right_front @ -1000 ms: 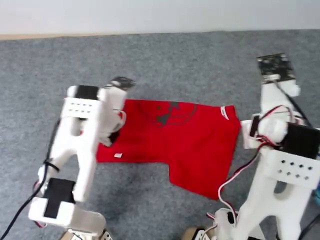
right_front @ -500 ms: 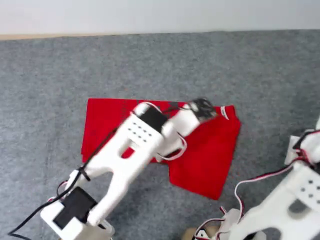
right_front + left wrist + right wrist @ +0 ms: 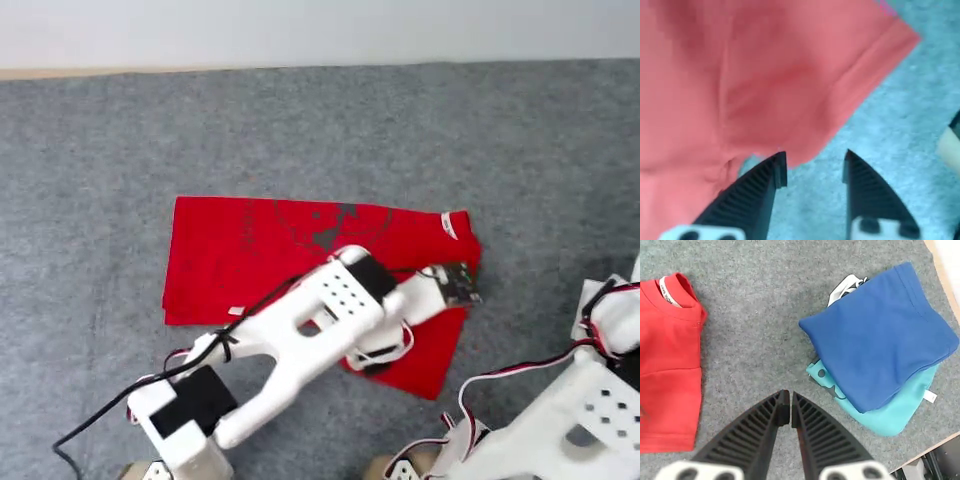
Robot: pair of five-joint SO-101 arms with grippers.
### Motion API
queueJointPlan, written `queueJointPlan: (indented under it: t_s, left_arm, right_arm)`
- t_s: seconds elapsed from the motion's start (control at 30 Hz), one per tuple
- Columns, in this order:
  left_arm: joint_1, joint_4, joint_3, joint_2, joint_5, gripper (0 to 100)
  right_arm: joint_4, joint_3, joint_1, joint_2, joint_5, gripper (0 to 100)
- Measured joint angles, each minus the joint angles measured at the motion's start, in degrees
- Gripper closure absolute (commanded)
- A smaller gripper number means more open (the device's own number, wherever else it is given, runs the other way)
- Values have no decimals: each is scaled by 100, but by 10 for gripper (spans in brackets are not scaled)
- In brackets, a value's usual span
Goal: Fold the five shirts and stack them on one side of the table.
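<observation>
A red shirt point(image 3: 270, 250) lies spread on the grey table, partly folded, with its collar point(image 3: 448, 224) at the right. My left arm reaches across it, and the left gripper point(image 3: 456, 284) hangs over the shirt's near edge. In the left wrist view that gripper point(image 3: 812, 167) is open above the carpet just off the red shirt point(image 3: 740, 75) hem, holding nothing. My right gripper point(image 3: 790, 407) is shut and empty over bare carpet between the red shirt point(image 3: 667, 365) and a folded blue shirt point(image 3: 880, 335).
The blue shirt lies on a folded teal shirt point(image 3: 890, 415), with a bit of white cloth point(image 3: 845, 287) beneath, close to the table edge point(image 3: 935, 450). The right arm's body point(image 3: 590, 400) fills the near right corner. Grey carpet point(image 3: 330, 130) stretches behind the red shirt.
The left arm has swung from the shirt's left edge across to its near edge. The right arm has drawn back toward the near right corner.
</observation>
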Motion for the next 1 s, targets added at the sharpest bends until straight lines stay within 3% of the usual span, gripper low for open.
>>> queueJointPlan:
  t_s: [0.33, 0.57, 1.0]
  left_arm:
    - [264, -185, -53, 246, -730, 774]
    - [273, -185, -958, 1160, -958, 775]
    - [273, 563, -2277, 2048, -1152, 779]
  right_arm:
    - [0, 0, 0, -18, 0, 990]
    - [0, 0, 0, -18, 0, 990]
    - [0, 0, 0, -18, 0, 990]
